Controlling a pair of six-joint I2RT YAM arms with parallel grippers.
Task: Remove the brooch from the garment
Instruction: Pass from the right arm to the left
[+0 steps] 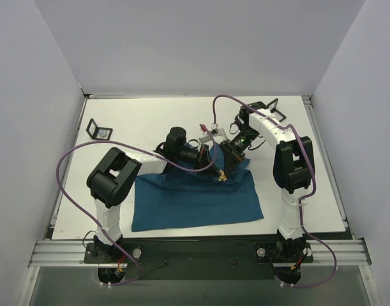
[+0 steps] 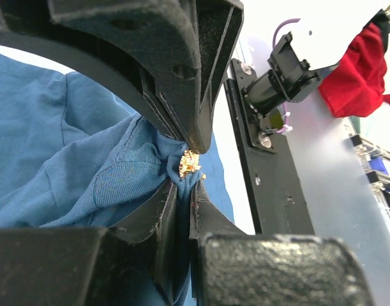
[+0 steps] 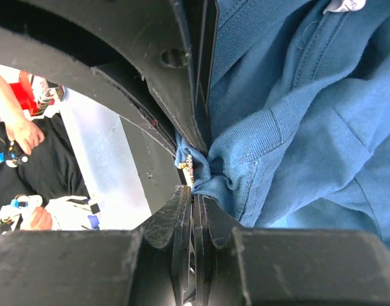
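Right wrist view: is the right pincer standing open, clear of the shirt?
No, the right pincer is shut on a bunched fold of the garment.

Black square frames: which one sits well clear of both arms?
The far-left frame, standing alone on the white tabletop. The other frame, at the far right, sits right beside the right arm.

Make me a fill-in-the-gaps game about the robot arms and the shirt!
1. The T-shirt on the white table is ___ in colour.
2. The tiny brooch on it is ___ coloured.
3. The left gripper pinches the cloth beside the ___.
4. The right gripper is shut on a fold of the ___.
Missing words: blue; gold; brooch; T-shirt.
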